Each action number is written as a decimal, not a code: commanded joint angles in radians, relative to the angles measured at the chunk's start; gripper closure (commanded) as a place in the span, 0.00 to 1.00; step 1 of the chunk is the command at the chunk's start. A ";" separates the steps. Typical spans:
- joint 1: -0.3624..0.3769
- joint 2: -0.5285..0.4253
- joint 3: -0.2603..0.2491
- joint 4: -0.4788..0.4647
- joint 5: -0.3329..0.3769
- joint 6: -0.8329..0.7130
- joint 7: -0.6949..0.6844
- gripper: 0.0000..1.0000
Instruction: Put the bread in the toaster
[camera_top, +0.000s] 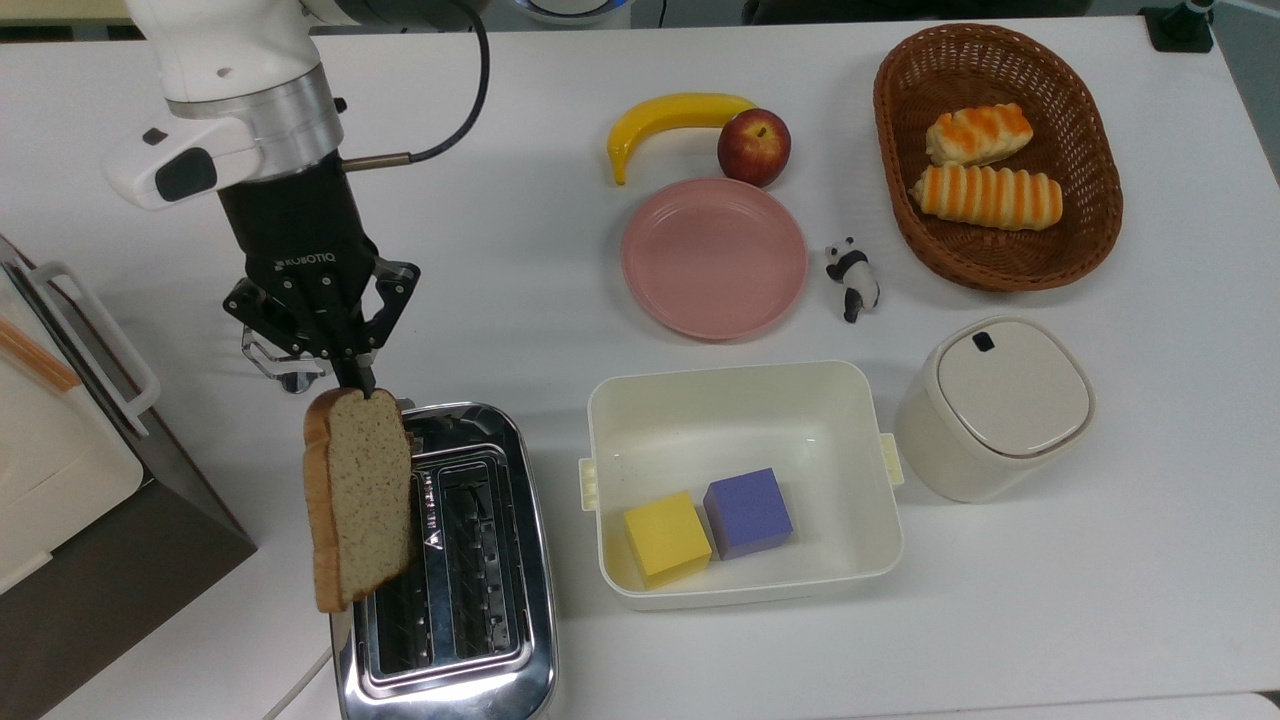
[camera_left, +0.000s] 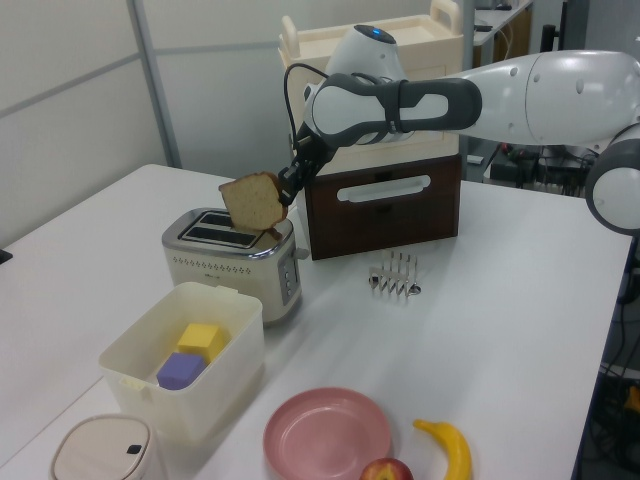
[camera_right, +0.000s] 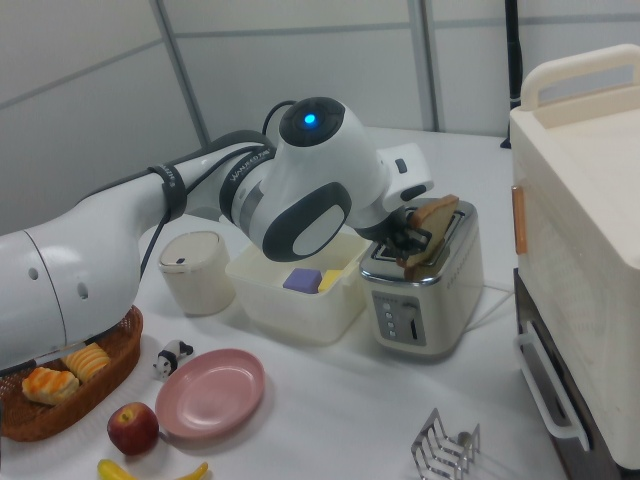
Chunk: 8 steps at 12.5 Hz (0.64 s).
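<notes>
The bread (camera_top: 358, 498) is a tan speckled slice with a brown crust, held by its top edge in my gripper (camera_top: 354, 383), which is shut on it. It hangs tilted above the left slot of the chrome toaster (camera_top: 470, 570) near the top view's bottom left. In the left view the bread (camera_left: 253, 201) hovers just over the toaster (camera_left: 232, 265), with my gripper (camera_left: 287, 190) at its right edge. In the right view the bread (camera_right: 428, 228) sits above the toaster (camera_right: 425, 290), partly hidden by my arm.
A wire toast rack (camera_top: 280, 352) stands behind my gripper and a brown cabinet (camera_top: 90, 520) is left of the toaster. A cream tub (camera_top: 745, 400) with yellow and purple blocks lies to the right. Farther off are a pink plate (camera_top: 713, 257), a basket (camera_top: 1090, 150) of rolls and a lidded bin (camera_top: 995, 405).
</notes>
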<state>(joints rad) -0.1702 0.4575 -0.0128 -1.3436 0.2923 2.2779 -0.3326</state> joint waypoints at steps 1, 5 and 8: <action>0.008 -0.022 -0.012 -0.040 0.004 -0.037 -0.029 0.91; 0.011 -0.029 -0.012 -0.034 0.004 -0.038 -0.019 0.53; 0.012 -0.045 -0.013 -0.034 0.004 -0.040 -0.019 0.52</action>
<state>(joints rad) -0.1682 0.4564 -0.0149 -1.3461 0.2921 2.2630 -0.3376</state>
